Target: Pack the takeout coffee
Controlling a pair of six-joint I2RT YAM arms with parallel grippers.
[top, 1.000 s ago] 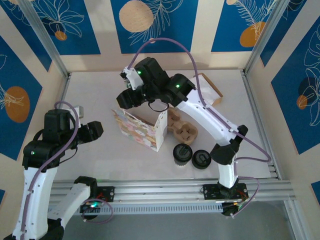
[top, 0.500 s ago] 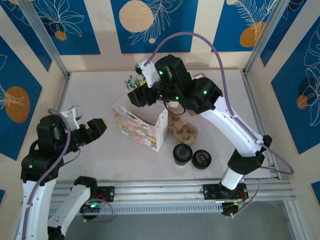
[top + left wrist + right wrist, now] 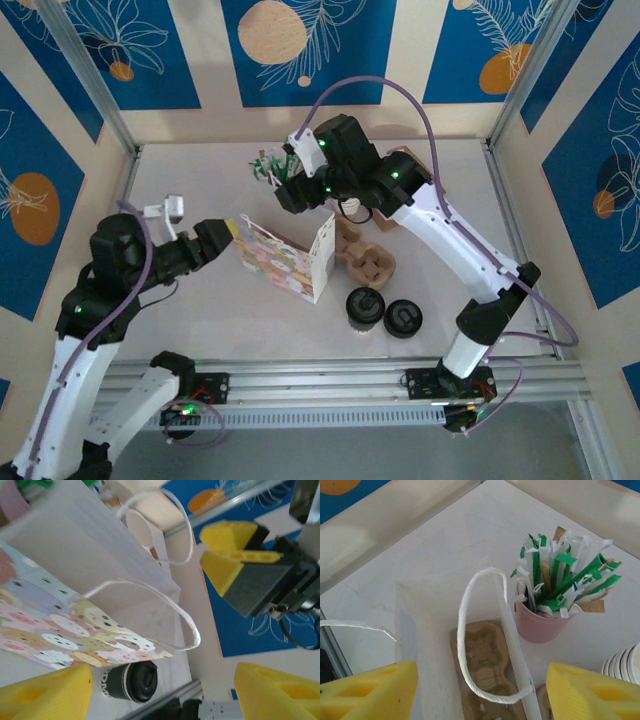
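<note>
Left gripper (image 3: 162, 682) is spread wide with nothing pinched, its yellow fingers (image 3: 47, 692) framing a white handle loop (image 3: 185, 625) of the paper bag (image 3: 60, 635) just ahead of it. From above, its tips sit right at the bag's end corner; touching or not, I can't tell. Over the bag's open mouth hangs the right gripper (image 3: 480, 692), jaws wide too and empty, the second handle (image 3: 462, 630) curling up beneath it. Just past its right finger are a pink cup of straws (image 3: 545, 622) and a stack of lidless cups (image 3: 626, 664). Across the bag from the left gripper lies the brown cup carrier (image 3: 365, 258), just beside the bag. Farther on, well apart from both grippers, the takeout coffee (image 3: 365, 306) stands upright on the table (image 3: 180, 190), a loose black lid (image 3: 403, 318) next to it
</note>
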